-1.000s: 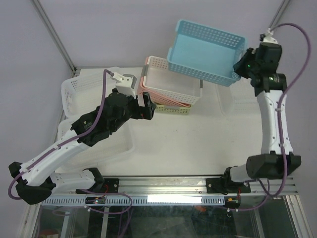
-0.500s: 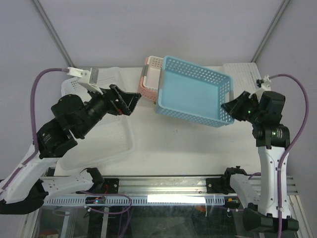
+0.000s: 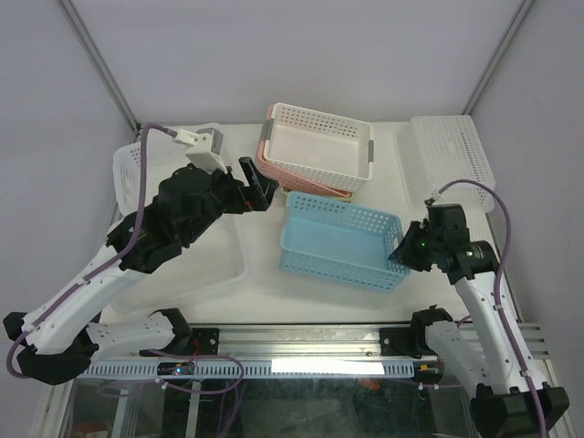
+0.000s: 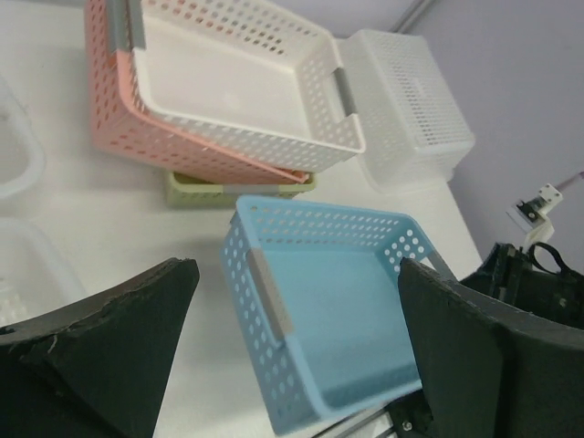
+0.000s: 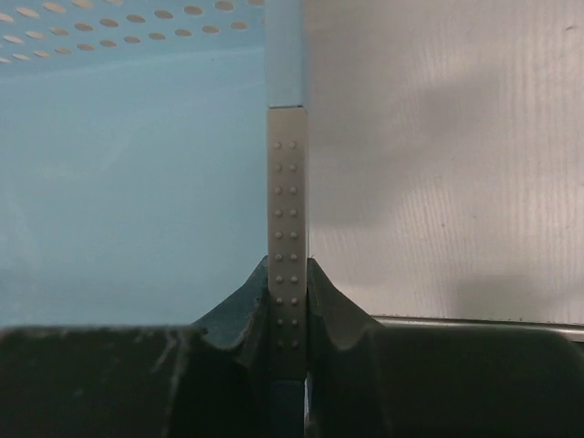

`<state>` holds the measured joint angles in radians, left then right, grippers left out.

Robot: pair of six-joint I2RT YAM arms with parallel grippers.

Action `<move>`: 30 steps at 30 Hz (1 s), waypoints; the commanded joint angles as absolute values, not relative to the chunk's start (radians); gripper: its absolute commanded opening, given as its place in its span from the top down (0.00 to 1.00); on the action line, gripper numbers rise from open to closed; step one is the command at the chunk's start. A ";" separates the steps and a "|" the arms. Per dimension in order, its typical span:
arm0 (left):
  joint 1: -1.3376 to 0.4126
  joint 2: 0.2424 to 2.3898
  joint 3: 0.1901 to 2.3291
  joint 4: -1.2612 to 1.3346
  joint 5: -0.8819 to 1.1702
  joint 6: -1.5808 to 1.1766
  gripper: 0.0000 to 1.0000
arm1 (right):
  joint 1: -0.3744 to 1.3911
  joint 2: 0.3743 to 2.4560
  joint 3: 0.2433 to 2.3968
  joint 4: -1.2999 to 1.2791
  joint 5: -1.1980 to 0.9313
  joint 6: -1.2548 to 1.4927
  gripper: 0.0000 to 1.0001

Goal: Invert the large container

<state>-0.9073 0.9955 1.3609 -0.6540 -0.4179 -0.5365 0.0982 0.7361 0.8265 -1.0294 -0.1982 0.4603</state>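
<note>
The blue perforated basket (image 3: 342, 239) lies open side up at the front middle of the table; I cannot tell whether it rests on it. My right gripper (image 3: 402, 251) is shut on the grey handle strip (image 5: 288, 210) on the basket's right rim, with the blue inside (image 5: 128, 182) to its left. My left gripper (image 3: 260, 187) is open and empty, above the table to the basket's upper left. In the left wrist view the basket (image 4: 338, 310) shows below and between the gripper's (image 4: 297, 269) spread fingers (image 4: 119, 338).
A white basket (image 3: 319, 151) is nested in a pink one over a green one at the back middle. An upturned white basket (image 3: 452, 155) lies at the back right. Clear tubs (image 3: 196, 269) and a white basket (image 3: 132, 169) fill the left side.
My right arm has swung the blue basket from high at the back down to the front middle of the table. My left arm rose, then came back toward the stack.
</note>
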 commanded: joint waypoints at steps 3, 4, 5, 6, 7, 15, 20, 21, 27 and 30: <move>-0.828 1.039 1.313 -0.622 -0.379 -0.664 0.01 | 0.415 0.842 0.818 -0.937 0.064 0.658 1.00; -0.821 1.048 1.317 -0.621 -0.355 -0.672 0.01 | 0.451 0.872 0.818 -0.920 0.104 0.668 1.00; -0.816 1.053 1.324 -0.617 -0.334 -0.678 0.01 | 0.479 0.901 0.818 -0.897 0.135 0.670 1.00; -0.815 1.054 1.330 -0.610 -0.319 -0.681 0.01 | 0.495 0.925 0.816 -0.874 0.159 0.670 1.00; -0.815 1.051 1.335 -0.603 -0.309 -0.682 0.01 | 0.502 0.953 0.812 -0.849 0.182 0.670 1.00; -0.809 1.028 1.341 -0.591 -0.291 -0.657 0.01 | 0.502 1.012 0.893 -0.820 0.292 0.554 0.14; -0.799 1.060 1.356 -0.597 -0.287 -0.651 0.01 | 0.503 0.959 0.982 -0.825 0.160 0.403 0.13; -0.793 1.067 1.355 -0.598 -0.287 -0.650 0.01 | 0.503 0.944 0.978 -0.793 0.063 0.361 0.15; -0.517 1.101 1.348 -0.638 -0.082 -0.644 0.01 | 0.668 0.950 0.928 -0.659 -0.210 0.242 0.17; -0.414 1.098 1.351 -0.643 -0.001 -0.637 0.01 | 0.794 0.961 0.887 -0.622 -0.231 0.167 0.08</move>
<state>-0.5247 1.1122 1.3190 -0.6540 -0.1532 -0.6464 0.6697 0.9512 0.9264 -0.7258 -0.0975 0.3073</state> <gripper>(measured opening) 0.991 0.873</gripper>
